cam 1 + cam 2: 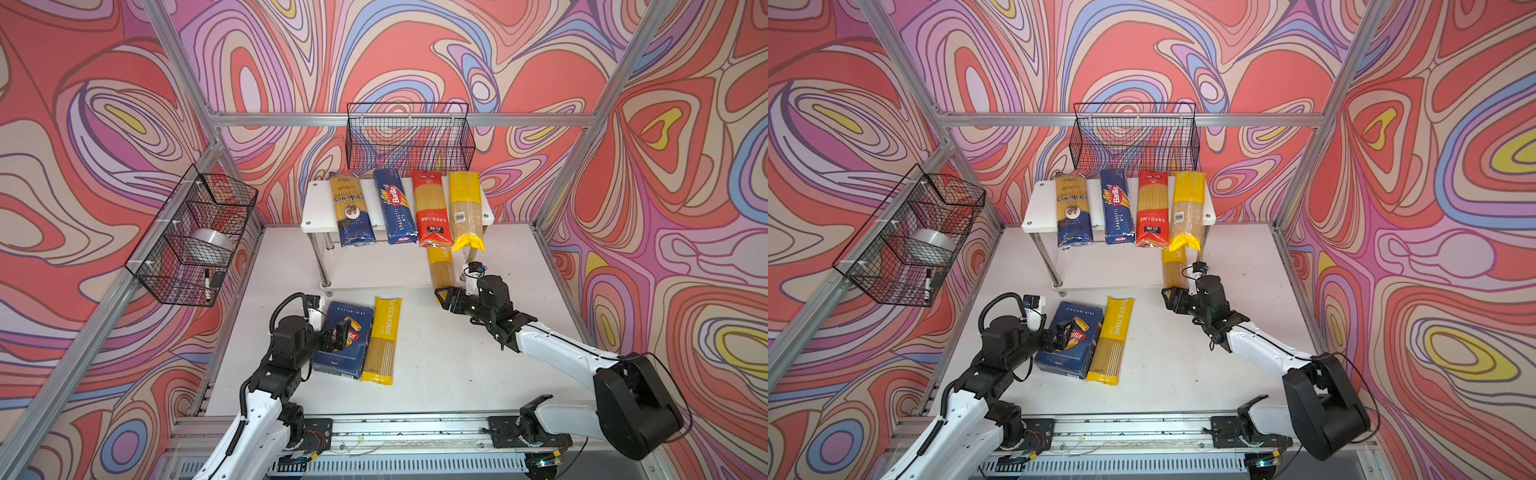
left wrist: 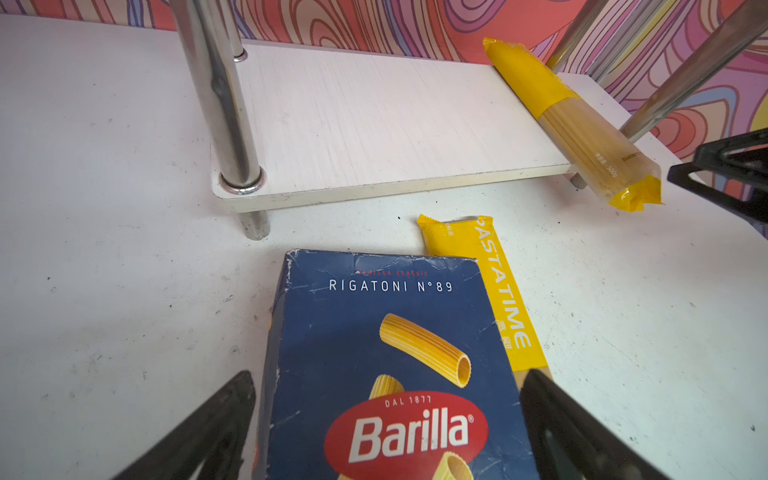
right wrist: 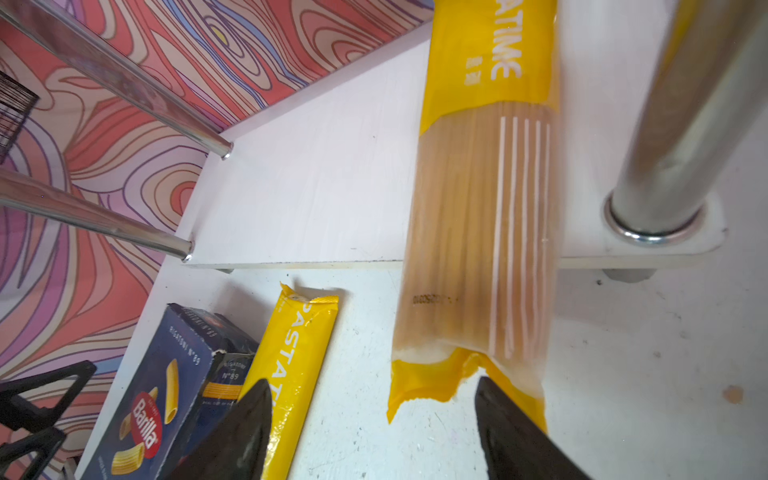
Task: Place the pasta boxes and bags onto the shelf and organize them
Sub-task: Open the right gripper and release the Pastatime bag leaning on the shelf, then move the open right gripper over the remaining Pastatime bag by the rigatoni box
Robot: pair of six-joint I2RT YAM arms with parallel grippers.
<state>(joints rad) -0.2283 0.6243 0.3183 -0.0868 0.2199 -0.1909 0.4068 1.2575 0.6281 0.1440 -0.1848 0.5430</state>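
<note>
Before the shelf (image 1: 316,208), the box (image 2: 353,316) lies on the table (image 1: 436,365) with the left gripper (image 2: 388,374) above it; it is not gripping. The yellow bag (image 3: 478,228) overhangs the lower board (image 3: 311,199). With the right gripper (image 3: 372,386) spread wide at its tail, we should push it squarely inward.

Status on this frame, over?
Left pincer open, above the rigatoni box on the table. Right pincer open at the end of the yellow bag, which overhangs the lower board. Chrome leg close beside it.

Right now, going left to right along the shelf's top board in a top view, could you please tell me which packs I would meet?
Gold-and-navy ankara bag → blue Barilla spaghetti box → red bag → yellow bag.
</note>
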